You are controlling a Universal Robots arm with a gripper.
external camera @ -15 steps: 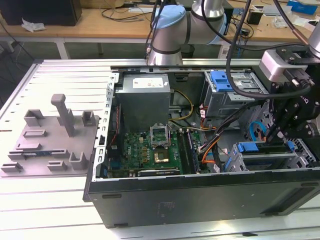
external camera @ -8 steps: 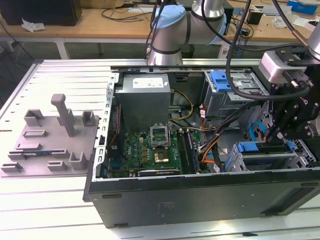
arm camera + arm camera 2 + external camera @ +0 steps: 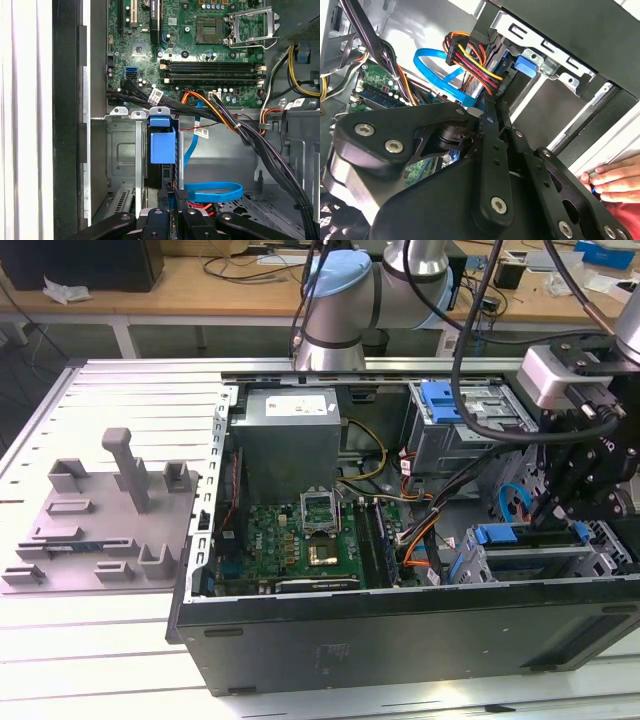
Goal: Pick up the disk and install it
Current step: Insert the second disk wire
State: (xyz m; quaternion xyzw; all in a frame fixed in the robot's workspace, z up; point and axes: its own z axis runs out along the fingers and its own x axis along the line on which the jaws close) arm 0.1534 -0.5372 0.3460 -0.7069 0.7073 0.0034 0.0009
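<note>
First wrist view: the disk (image 3: 161, 145) stands on edge in a slot of the metal drive cage (image 3: 122, 150), blue carrier frame showing, dark body below it. The gripper (image 3: 173, 196) sits at the disk's near end, fingers (image 3: 182, 194) drawn close together; whether they pinch the frame, cannot tell. 1 flat blue cable (image 3: 210, 190) loops just beside the fingers, and a black, orange and yellow wire bundle (image 3: 235, 125) crosses above the cage. Beyond lies the green motherboard (image 3: 200, 55). Exterior view: gripper (image 3: 560, 510) hangs over the cage at the right end of the open computer case (image 3: 400, 630); grey power-supply box (image 3: 288, 435) at far left inside. Second wrist view: a person's hand (image 3: 615, 180) is at the lower right, clear of the case.
</note>
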